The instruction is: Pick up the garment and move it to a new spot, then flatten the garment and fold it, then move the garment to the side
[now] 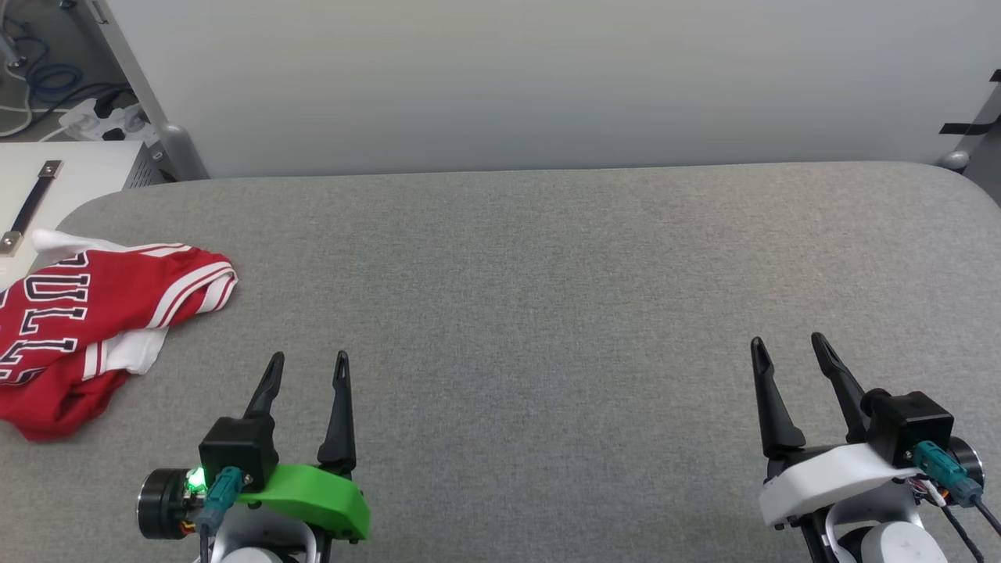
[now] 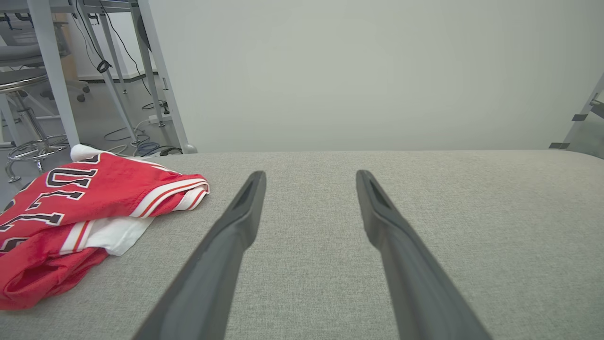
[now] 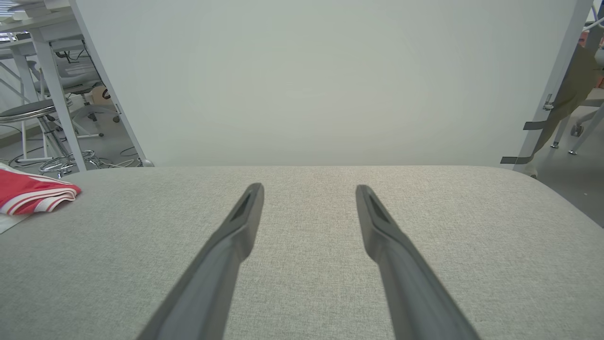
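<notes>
The garment (image 1: 94, 320), a red shirt with white sleeve, striped trim and black white-outlined lettering, lies crumpled at the far left of the grey table (image 1: 547, 297). In the left wrist view the garment (image 2: 80, 222) sits left of the fingers; in the right wrist view a striped corner of the garment (image 3: 33, 193) shows at the left edge. My left gripper (image 1: 309, 360) stands open near the front edge, a short way right of the shirt, holding nothing. My right gripper (image 1: 790, 344) is open at the front right, empty, far from the shirt.
A pale wall panel (image 1: 547, 78) rises behind the table's far edge. A white cabinet with a black handle (image 1: 31, 203) stands off the table's back-left corner, with cables and a power strip (image 1: 102, 117) on the floor behind it.
</notes>
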